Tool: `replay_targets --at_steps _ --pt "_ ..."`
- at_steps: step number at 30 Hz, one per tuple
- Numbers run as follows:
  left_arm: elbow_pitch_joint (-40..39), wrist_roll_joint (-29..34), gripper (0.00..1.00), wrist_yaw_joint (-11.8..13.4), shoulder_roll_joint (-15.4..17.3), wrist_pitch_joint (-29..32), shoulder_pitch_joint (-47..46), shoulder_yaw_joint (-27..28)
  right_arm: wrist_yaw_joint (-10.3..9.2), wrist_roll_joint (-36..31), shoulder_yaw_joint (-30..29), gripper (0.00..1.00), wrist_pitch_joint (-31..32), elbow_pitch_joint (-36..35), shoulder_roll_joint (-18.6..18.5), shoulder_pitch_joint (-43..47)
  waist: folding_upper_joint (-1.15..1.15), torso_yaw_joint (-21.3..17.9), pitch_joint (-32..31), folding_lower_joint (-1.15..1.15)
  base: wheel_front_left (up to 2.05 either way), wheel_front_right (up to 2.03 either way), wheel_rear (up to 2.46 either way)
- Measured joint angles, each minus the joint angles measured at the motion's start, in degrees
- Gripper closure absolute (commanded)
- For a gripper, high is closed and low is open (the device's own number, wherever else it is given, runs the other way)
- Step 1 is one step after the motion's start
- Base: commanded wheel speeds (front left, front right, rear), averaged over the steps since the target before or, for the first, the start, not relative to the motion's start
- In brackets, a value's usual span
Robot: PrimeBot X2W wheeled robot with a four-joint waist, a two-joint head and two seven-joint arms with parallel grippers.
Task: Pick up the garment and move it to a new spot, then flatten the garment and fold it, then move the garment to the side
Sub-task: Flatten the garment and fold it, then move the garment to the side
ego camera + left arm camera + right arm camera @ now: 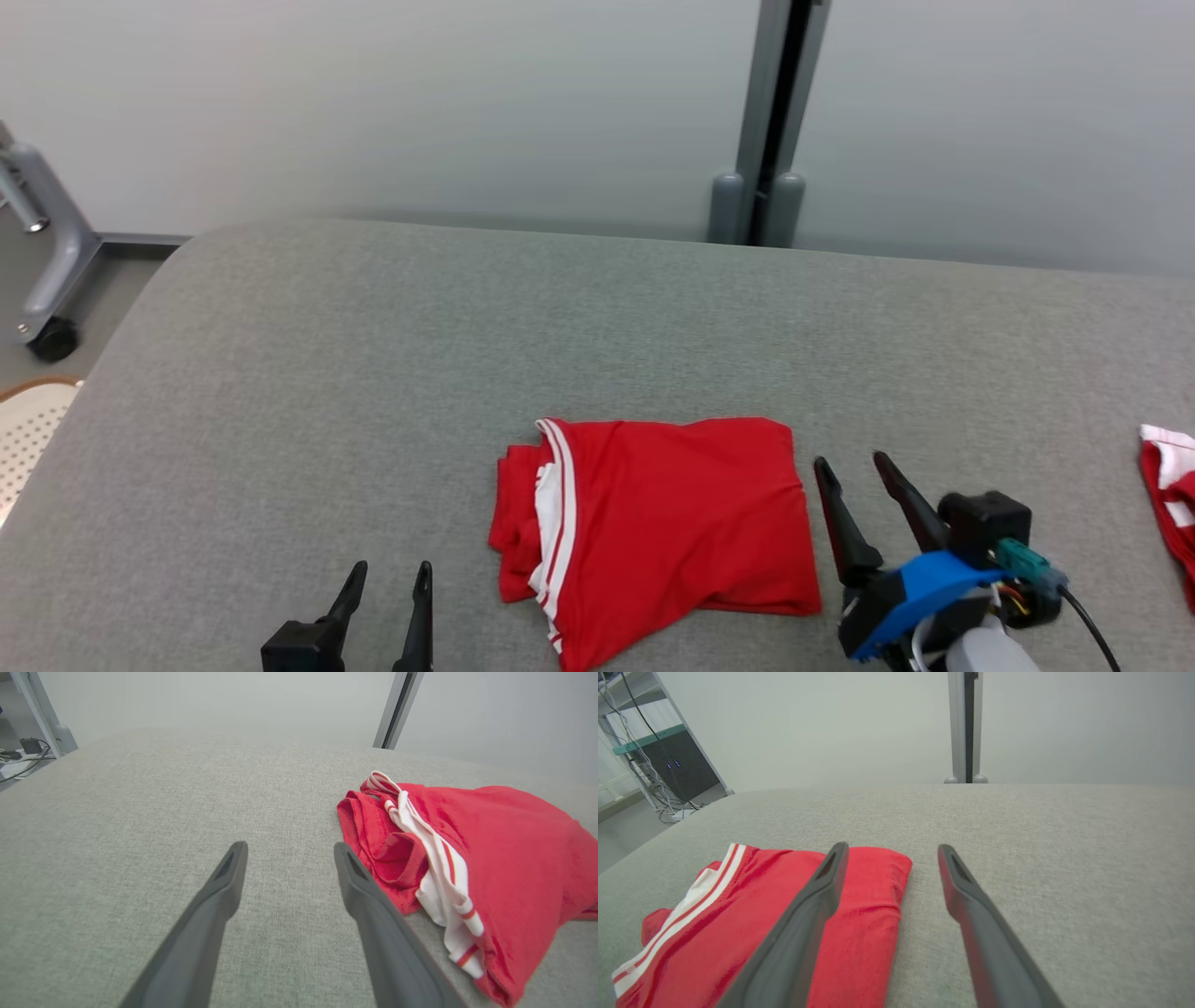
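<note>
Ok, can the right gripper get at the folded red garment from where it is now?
Probably yes. The right gripper sits open just beside the right edge of the red garment, with only a strip of grey surface between them and nothing in the way. A short move toward its left should reach the fabric.

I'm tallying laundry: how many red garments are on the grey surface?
2. A folded red garment lies near the front middle; a second red-and-white garment sits at the right edge, partly cut off. More may be hidden.
</note>
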Motion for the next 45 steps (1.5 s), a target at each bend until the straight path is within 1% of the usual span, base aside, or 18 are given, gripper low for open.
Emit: replay_targets --at_steps 5,13,20,27,31,35,40,45 --pt "-0.69 0.41 0.0 0.0 0.0 0.01 0.03 0.87 0.0 -3.83 -4.78 0.0 0.0 -1.71 -0.01 3.55 0.0 -2.58 -0.65 0.0 0.0 0.0 0.0" --pt "-2.76 -0.11 0.0 0.08 0.02 0.0 2.16 1.29 0.0 -6.41 -7.47 0.0 0.0 -2.86 0.0 8.71 0.0 -5.35 -1.77 0.0 0.0 0.0 0.0" --pt "-3.85 -0.91 0.0 0.35 0.01 0.0 3.31 1.02 0.0 -6.67 -8.03 0.0 0.0 -3.35 -0.01 9.99 0.0 -6.54 -2.1 0.0 0.0 0.0 0.0" --pt "-3.93 -0.64 0.0 0.35 0.01 0.0 3.04 0.38 0.0 -6.19 -6.76 0.0 0.0 -2.86 -0.02 9.47 0.0 -5.86 -1.72 0.0 0.0 0.0 0.0" --pt "-3.85 -0.63 0.0 0.34 0.0 0.0 2.88 -0.66 0.0 -5.58 -4.03 0.0 0.0 -0.11 0.0 7.13 0.0 -4.46 -1.26 0.0 0.0 0.0 0.0" --pt "-3.45 -0.44 0.0 0.32 0.01 0.0 2.4 -1.0 0.0 -4.76 -1.36 0.0 -0.01 3.47 0.0 1.75 0.0 -2.39 -0.55 0.0 0.0 0.0 0.0" --pt "-3.0 0.08 0.0 0.22 0.01 0.0 1.74 -0.89 0.0 -3.94 0.31 0.0 0.47 11.81 0.01 -4.72 0.0 1.0 0.52 0.01 0.0 0.0 0.0" --pt "-2.68 0.4 0.0 0.04 0.03 0.01 1.69 -0.65 0.0 -5.03 -0.93 0.0 3.41 21.93 0.01 -8.32 0.0 3.99 1.57 0.01 0.0 0.0 0.0"
